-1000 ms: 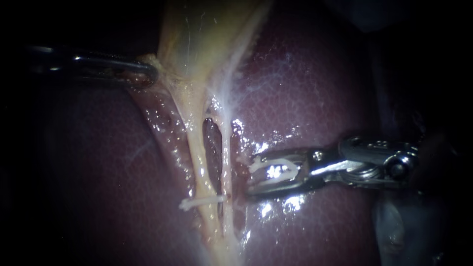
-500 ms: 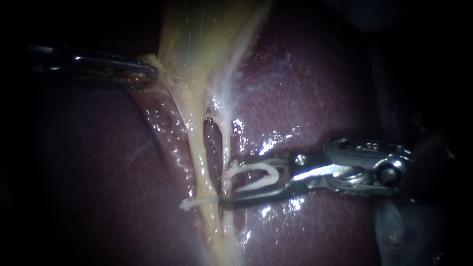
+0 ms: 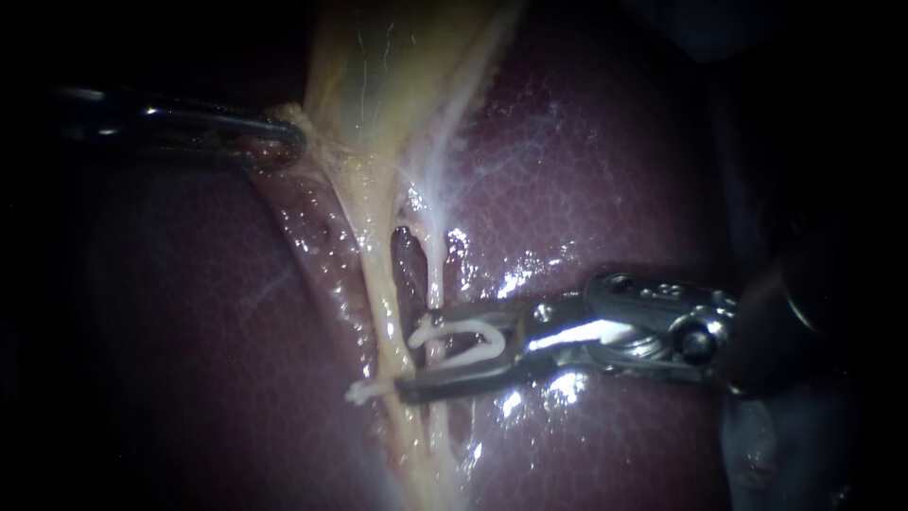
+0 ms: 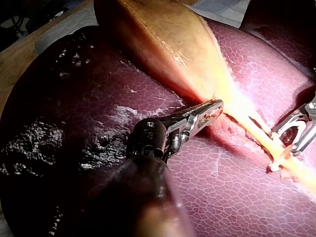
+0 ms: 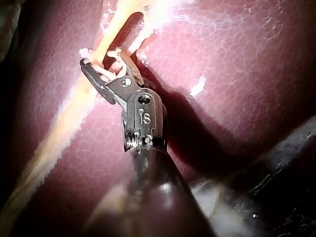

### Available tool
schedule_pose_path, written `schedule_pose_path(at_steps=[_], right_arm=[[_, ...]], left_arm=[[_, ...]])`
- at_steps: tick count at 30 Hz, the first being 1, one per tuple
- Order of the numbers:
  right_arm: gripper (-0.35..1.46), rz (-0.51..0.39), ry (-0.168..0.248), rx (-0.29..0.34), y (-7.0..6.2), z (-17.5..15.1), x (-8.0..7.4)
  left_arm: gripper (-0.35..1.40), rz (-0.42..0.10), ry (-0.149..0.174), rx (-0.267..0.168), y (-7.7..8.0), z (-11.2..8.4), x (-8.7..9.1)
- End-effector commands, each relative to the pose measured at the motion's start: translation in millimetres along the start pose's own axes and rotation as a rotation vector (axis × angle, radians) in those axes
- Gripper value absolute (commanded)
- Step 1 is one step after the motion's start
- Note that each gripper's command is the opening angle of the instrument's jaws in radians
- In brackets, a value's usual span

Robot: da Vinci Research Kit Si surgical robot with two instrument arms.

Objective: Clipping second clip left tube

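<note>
Two pale tubes run down from the yellowish gallbladder [image 3: 378,66]: the left tube [image 3: 383,303] and the thinner right tube [image 3: 435,274]. A white clip [image 3: 364,389] sits across the left tube low down. My right instrument [image 3: 411,350] comes in from the right. Its jaws stand apart and hold an open white clip [image 3: 463,341] between them. They reach across the right tube, with the tips at the left tube just above the seated clip. My left instrument [image 3: 284,142] is shut on tissue at the gallbladder's lower edge and holds it to the left.
Dark red liver [image 3: 586,170] lies under and on both sides of the tubes, wet and glistening. In the left wrist view the gallbladder [image 4: 163,39] stretches away ahead of my left instrument [image 4: 212,107]. My right instrument [image 4: 296,133] shows beyond it.
My right instrument has slid left with its clip, from beside the right tube to across it, its tips now at the left tube. The left instrument has held still.
</note>
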Motion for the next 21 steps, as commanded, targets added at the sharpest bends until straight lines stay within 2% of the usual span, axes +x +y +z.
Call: schedule_pose_path(at_steps=[1,7,11,15,21], right_arm=[[0.46,0.004,-0.003,0.003,0.4,0.2,-0.4],[0.46,0.027,-0.006,0.019,2.4,0.8,-1.6],[0.46,0.041,-0.002,0.045,3.2,1.0,-1.7],[0.47,0.058,0.01,0.084,3.3,1.7,-1.3],[0.47,0.098,0.044,0.169,2.3,3.7,-0.3]], left_arm=[[-0.35,0.0,0.0,0.0,0.0,0.0,0.0],[-0.35,0.0,0.0,0.0,0.0,0.0,0.1],[-0.35,0.001,0.0,0.0,0.0,0.0,0.1],[-0.35,0.001,0.0,0.0,0.1,0.1,0.2],[-0.35,0.001,0.0,-0.001,0.1,0.1,0.2]])
